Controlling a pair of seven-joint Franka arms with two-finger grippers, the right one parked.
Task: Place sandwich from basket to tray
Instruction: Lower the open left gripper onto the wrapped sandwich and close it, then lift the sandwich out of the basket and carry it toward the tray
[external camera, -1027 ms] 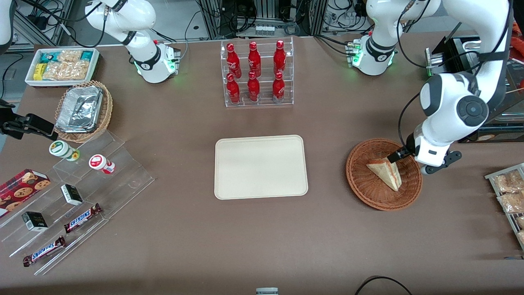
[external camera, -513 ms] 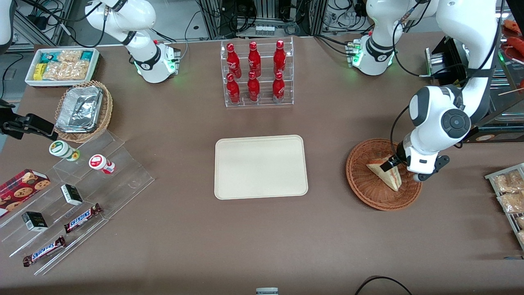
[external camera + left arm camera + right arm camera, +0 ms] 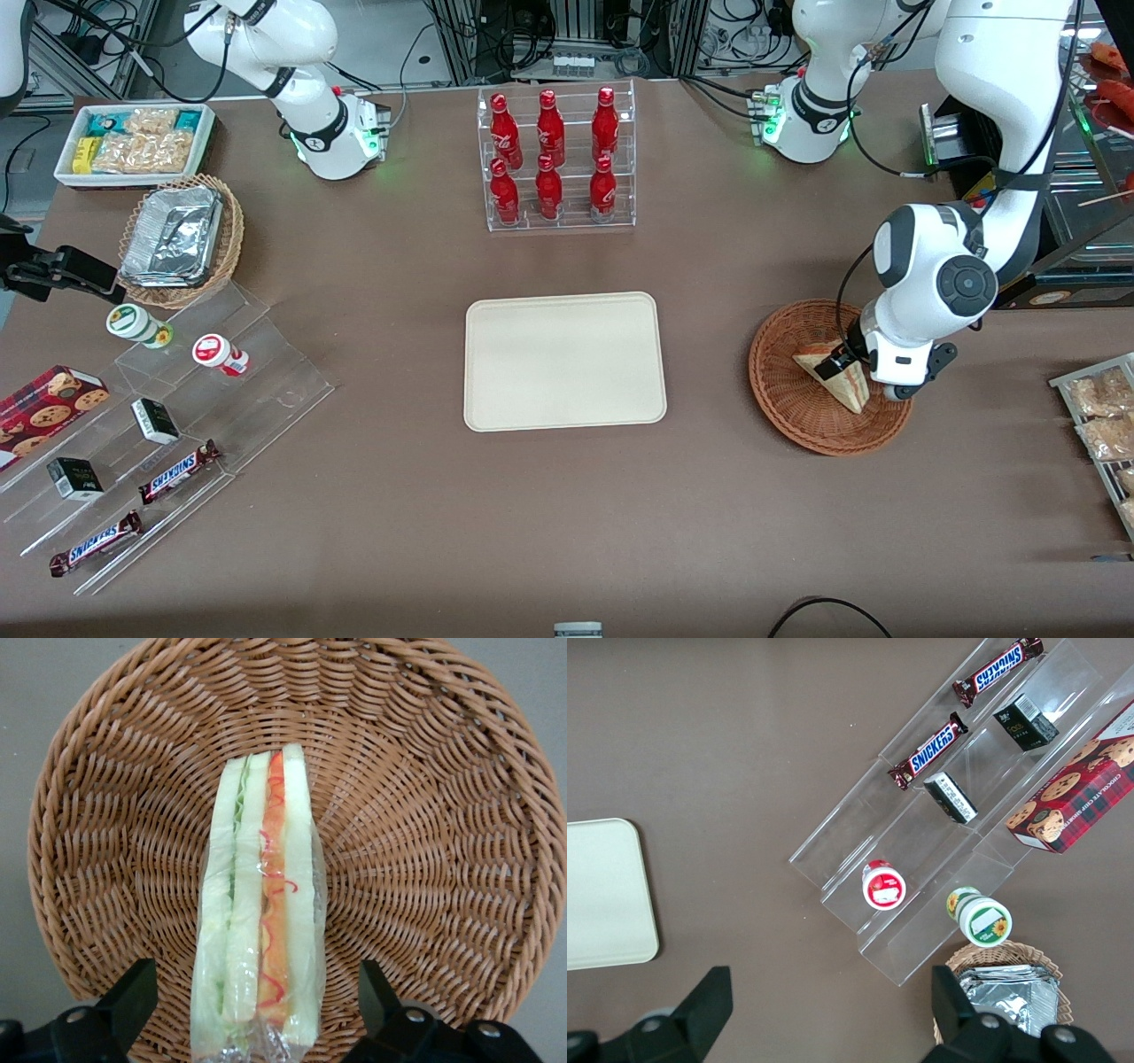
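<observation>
The sandwich (image 3: 837, 379) is seen lying in the basket (image 3: 784, 394), toward the working arm's end of the table, with its wrapped cut edge turned up toward the wrist camera. In the wrist view the sandwich (image 3: 259, 921) is shown as a narrow upright wedge on the woven floor of the basket (image 3: 425, 833), with green, pale and orange-red layers visible through the film.

The gripper (image 3: 840, 361) is placed directly over the sandwich. Compared with the picture from 1.0 s ago, it has been lowered toward the wedge; between 0.5 s ago and now the arm's wrist has been shifted a little nearer the tray (image 3: 564, 361) as well. The sandwich itself has not been displaced across the 3 front pictures.

The gripper (image 3: 259, 1005) is shown with its 2 fingers spread wide, 1 finger (image 3: 133, 992) on each flank of the sandwich, and a clear gap is left on both sides, so nothing is clasped.

The tray is seen at the middle of the table, well apart from the basket, with nothing on it.
</observation>
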